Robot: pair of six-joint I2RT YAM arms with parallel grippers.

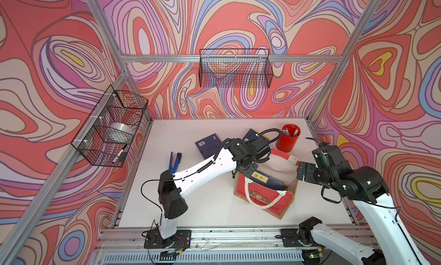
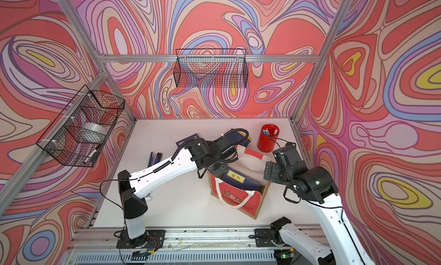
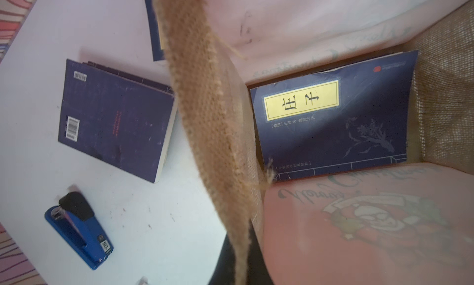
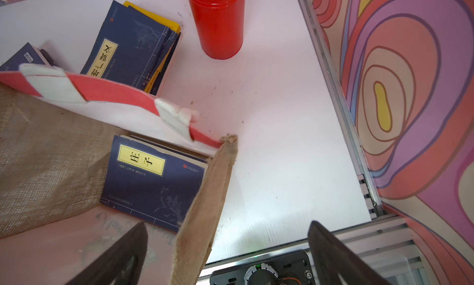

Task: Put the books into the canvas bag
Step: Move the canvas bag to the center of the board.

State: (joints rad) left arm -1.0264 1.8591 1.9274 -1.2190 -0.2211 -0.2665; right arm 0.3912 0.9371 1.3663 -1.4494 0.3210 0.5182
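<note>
One book (image 3: 333, 122) lies flat inside the bag (image 1: 265, 199); other books (image 4: 133, 45) wait on the table (image 1: 191, 204). These look thin, light and floppy, best pinched at the spine. The left gripper (image 1: 247, 173) is clamped on the bag's jute wall, while the right gripper (image 4: 228, 226) gapes astride the opposite wall.

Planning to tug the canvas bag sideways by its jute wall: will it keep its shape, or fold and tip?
Likely floppy: the jute wall of the canvas bag bows and its striped rim is crumpled, so a tug probably deforms it first. The book lying in the bottom should weigh the base, making tipping less likely.
</note>
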